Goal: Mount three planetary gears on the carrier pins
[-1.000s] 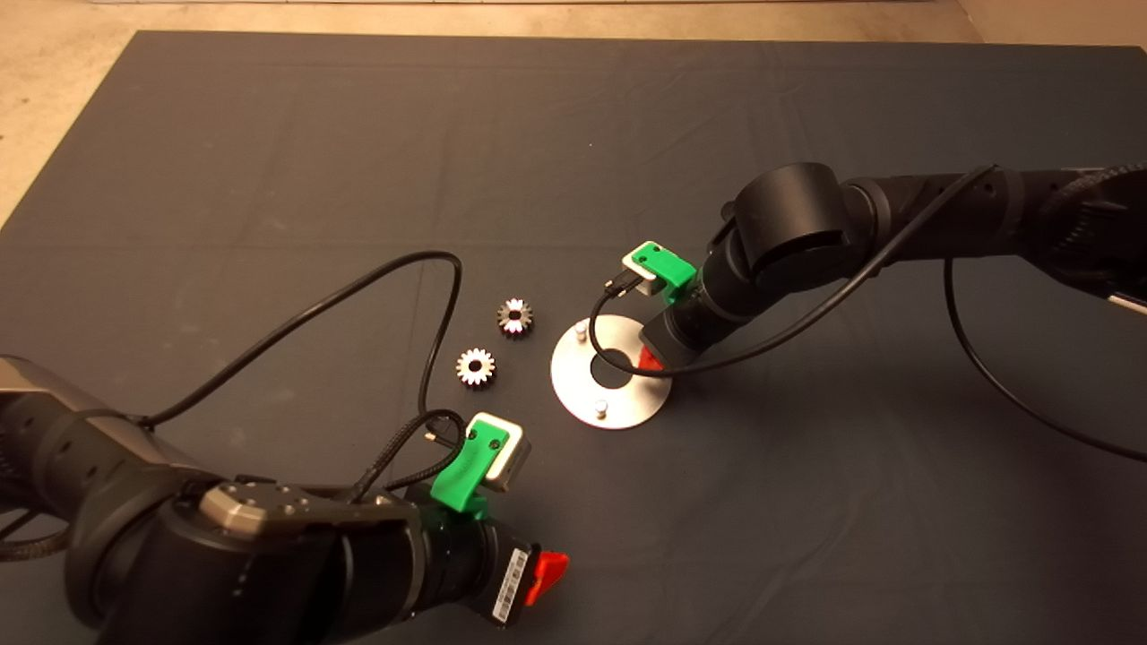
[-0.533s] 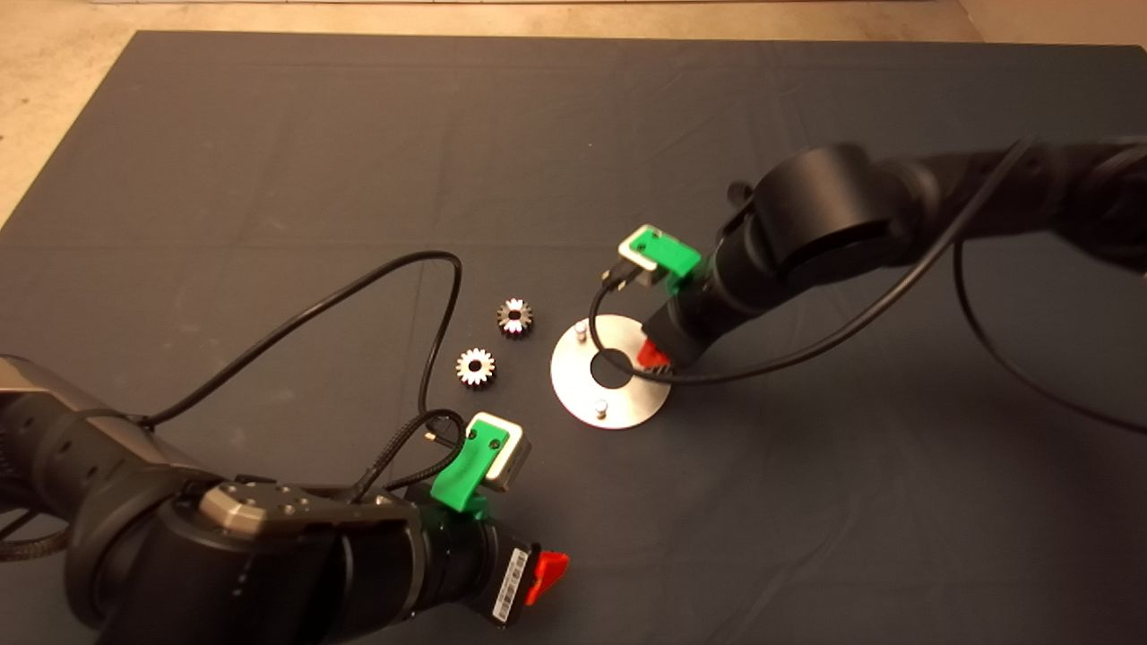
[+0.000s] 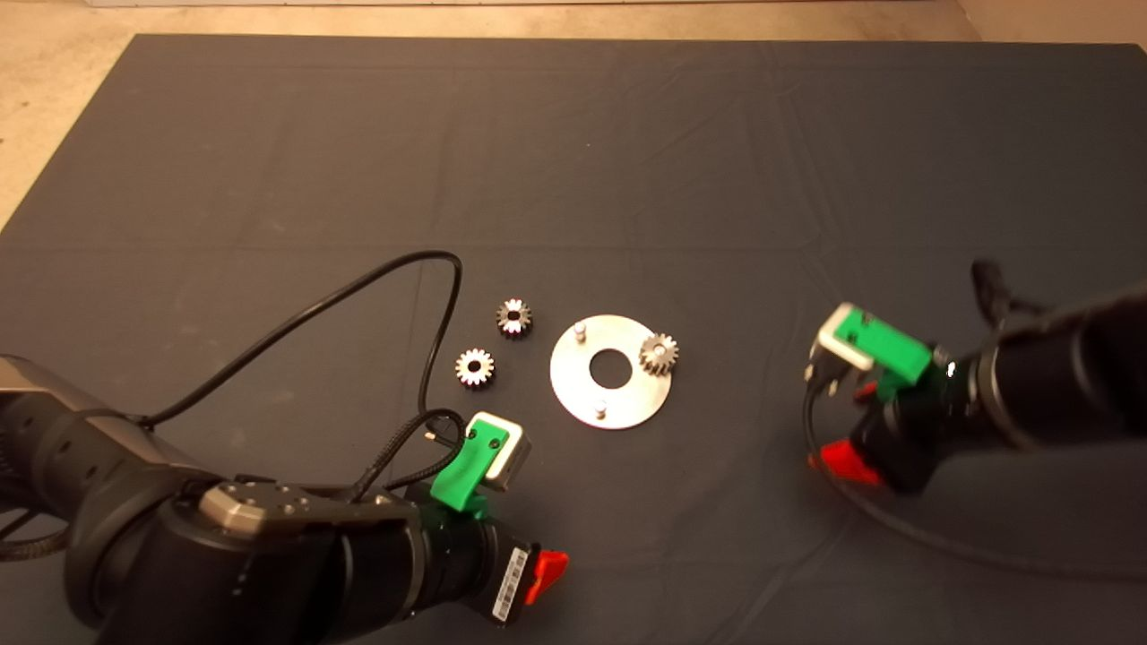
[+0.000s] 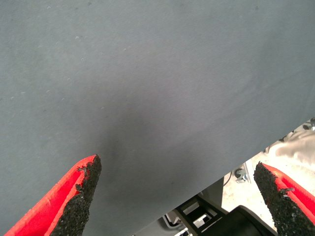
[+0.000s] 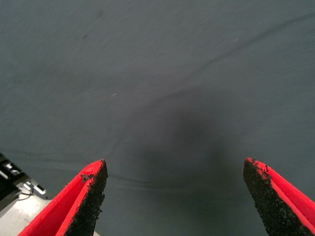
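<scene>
One gear sits on the disc's three-o'clock pin; two gears lie at its nine o'clock, awaiting pickup. Both hands, right and left, are open, empty, parked clear.

One gear sits on a carrier pin; two gears lie beside.

The head view looks steeply down from above the near edge of the dark mat, taking in nearly its whole spread and a strip of floor at the far side. Each wrist view sits just behind its own gripper, the left gripper and the right gripper, facing close down onto bare mat. All three views share only the mat's cloth.
</scene>
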